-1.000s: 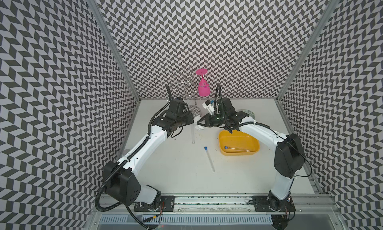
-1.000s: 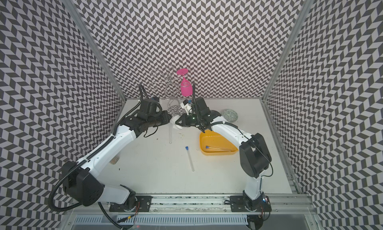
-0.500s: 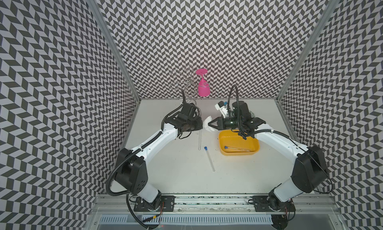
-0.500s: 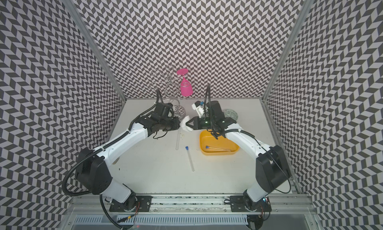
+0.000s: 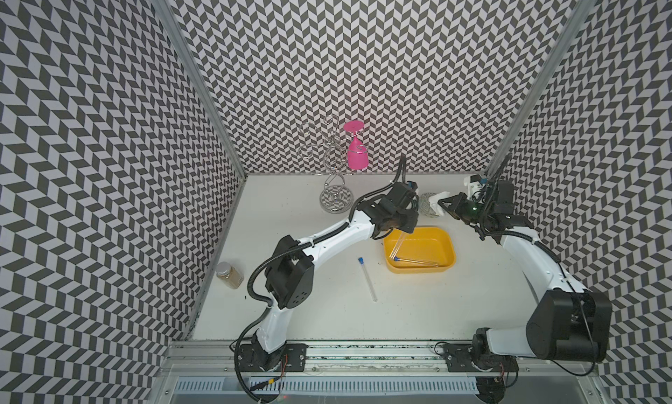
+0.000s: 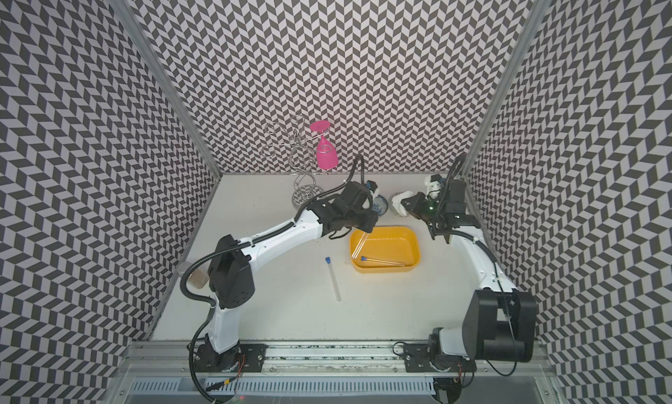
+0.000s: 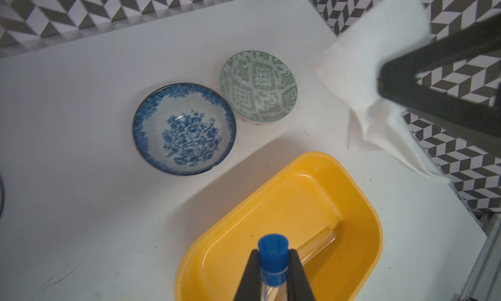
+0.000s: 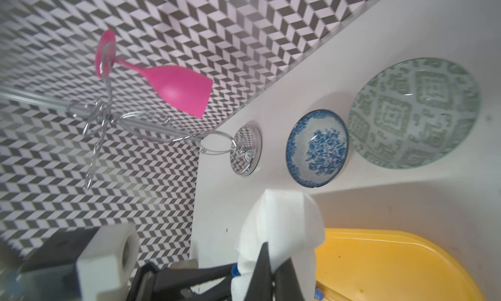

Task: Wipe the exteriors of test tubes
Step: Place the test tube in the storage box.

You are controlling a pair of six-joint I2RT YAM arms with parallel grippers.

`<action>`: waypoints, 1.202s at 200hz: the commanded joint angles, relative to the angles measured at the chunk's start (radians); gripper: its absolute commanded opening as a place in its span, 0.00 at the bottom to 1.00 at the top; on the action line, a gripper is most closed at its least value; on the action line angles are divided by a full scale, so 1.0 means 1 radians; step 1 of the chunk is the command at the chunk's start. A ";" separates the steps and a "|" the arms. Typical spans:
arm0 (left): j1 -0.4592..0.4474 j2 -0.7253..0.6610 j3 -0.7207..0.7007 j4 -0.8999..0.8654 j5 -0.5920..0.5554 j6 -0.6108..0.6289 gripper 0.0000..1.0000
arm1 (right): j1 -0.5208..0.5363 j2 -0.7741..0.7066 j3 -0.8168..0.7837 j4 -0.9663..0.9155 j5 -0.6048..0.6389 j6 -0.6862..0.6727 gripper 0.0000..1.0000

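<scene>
My left gripper (image 7: 272,255) is shut on the blue-capped end of a clear test tube (image 5: 397,244). That tube slants down into the yellow tray (image 5: 442,240), over its near-left corner. A second test tube (image 5: 418,262) lies flat inside the tray. A third test tube (image 5: 367,280) lies on the table left of the tray. Behind the tray, my right gripper (image 5: 443,203) is shut on a white tissue (image 8: 282,226). The tissue (image 6: 400,204) hangs clear of the held tube.
A blue floral bowl (image 7: 184,129) and a green patterned bowl (image 7: 259,87) sit behind the tray. A wire rack (image 5: 336,198) with a pink glass (image 5: 355,155) stands at the back wall. A small jar (image 5: 229,274) stands at the left wall.
My left arm carried its tube to the right, from the table's middle to over the tray. The right arm drew back to the right with the tissue, away from the tube.
</scene>
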 commanded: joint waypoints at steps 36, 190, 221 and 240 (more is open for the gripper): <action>-0.110 0.139 0.031 0.077 -0.133 0.173 0.09 | -0.048 -0.049 -0.027 -0.046 0.052 -0.003 0.00; -0.120 0.281 0.019 0.253 -0.158 0.267 0.40 | -0.050 -0.075 -0.047 -0.062 0.034 0.017 0.00; -0.114 0.245 0.062 0.185 -0.180 0.247 1.00 | -0.050 -0.071 -0.044 -0.049 0.029 0.020 0.00; -0.098 0.179 0.098 0.086 -0.187 0.187 1.00 | -0.049 -0.075 -0.041 -0.039 0.034 0.013 0.00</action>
